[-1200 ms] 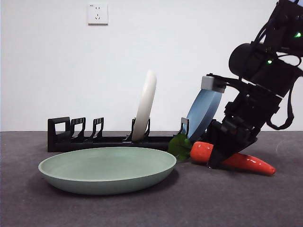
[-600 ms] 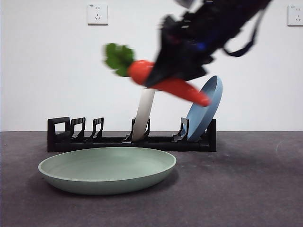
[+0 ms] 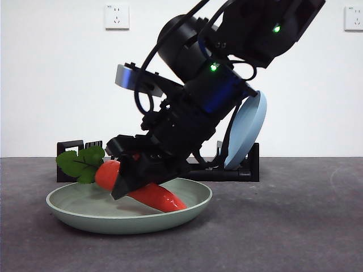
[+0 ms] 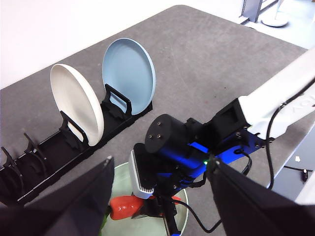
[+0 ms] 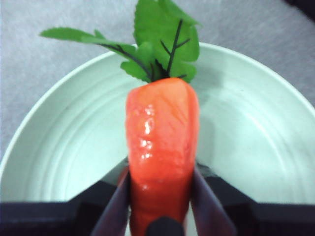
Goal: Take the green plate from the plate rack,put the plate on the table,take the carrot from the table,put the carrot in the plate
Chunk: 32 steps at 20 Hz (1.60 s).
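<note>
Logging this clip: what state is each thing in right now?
carrot: gripped, tilted, tip down in the plate
green plate: flat on the table
right gripper: shut on the carrot
left gripper: open, raised above
white plate: upright in plate rack
blue plate: leaning in rack

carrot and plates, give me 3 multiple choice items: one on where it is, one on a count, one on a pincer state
1. Where is the carrot?
A. lying on the table beside the rack
B. over the green plate, its tip down inside
C. in a slot of the plate rack

2. How many plates stand in the plate rack?
A. none
B. two
C. three

3. What is the right pincer doing?
A. shut on the carrot
B. open above the table
C. gripping the blue plate

Key: 1 B, the front view shows the carrot's tip within the plate's rim. 2 B, the left wrist view shows the cream-white plate and the blue plate. 3 A, its jaws press both sides of the carrot.
</note>
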Motion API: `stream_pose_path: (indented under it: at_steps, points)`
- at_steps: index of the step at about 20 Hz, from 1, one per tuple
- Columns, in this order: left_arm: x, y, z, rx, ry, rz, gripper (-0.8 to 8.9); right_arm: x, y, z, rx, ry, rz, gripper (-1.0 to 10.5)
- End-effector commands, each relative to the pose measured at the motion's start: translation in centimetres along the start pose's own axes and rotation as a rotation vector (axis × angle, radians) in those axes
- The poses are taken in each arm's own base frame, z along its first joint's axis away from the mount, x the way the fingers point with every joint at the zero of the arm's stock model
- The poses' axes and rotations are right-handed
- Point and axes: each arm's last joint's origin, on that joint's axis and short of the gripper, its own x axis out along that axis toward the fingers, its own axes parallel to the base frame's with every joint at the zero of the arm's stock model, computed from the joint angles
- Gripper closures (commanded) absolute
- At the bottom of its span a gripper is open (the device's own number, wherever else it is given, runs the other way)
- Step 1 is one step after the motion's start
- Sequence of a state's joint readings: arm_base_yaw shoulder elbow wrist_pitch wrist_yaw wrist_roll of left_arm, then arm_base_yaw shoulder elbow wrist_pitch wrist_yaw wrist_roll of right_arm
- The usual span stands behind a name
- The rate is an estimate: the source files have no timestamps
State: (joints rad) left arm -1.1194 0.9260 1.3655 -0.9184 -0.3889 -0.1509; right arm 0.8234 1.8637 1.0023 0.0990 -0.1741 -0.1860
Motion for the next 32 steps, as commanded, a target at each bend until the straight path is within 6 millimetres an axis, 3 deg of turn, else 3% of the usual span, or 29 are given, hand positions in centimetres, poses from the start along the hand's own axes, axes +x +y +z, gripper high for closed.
stream_pose_path:
  at_steps: [1,3,7,12,14,18,22,27,32]
  points:
    - [0.0,0.0,-0.1,-0.002,0.005,0.002,4.98,0.5,0.0,-0.2,0.004,0.007,0.002,9.6]
    - [0.0,0.0,-0.1,-0.002,0.005,0.001,4.99,0.5,0.0,-0.2,0.003,0.009,0.002,9.2]
    - [0.0,0.0,-0.2,0.001,0.019,0.003,4.99,0.5,-0.1,-0.3,0.010,0.024,-0.024,4.6]
    - [0.0,0.1,-0.4,0.009,0.038,0.006,4.99,0.2,-0.1,0.2,0.008,0.020,-0.050,4.4]
    - [0.0,0.1,-0.5,0.015,0.051,0.009,4.99,-1.2,-0.1,1.3,0.002,-0.020,-0.057,4.4]
    - [0.0,0.1,-0.7,0.021,0.064,0.012,4.99,-7.1,0.4,4.2,-0.011,-0.115,-0.095,4.4]
    - [0.0,0.1,-0.8,0.029,0.076,0.014,4.99,-15.4,1.8,4.9,0.032,-0.115,-0.089,4.4]
    - [-0.1,0.3,-1.4,0.053,0.135,0.022,4.99,-24.3,3.8,2.1,0.125,-0.019,-0.069,4.5]
    - [-0.3,0.4,-2.3,0.085,0.223,0.027,5.04,-28.8,5.1,-0.6,0.199,0.037,-0.062,4.9]
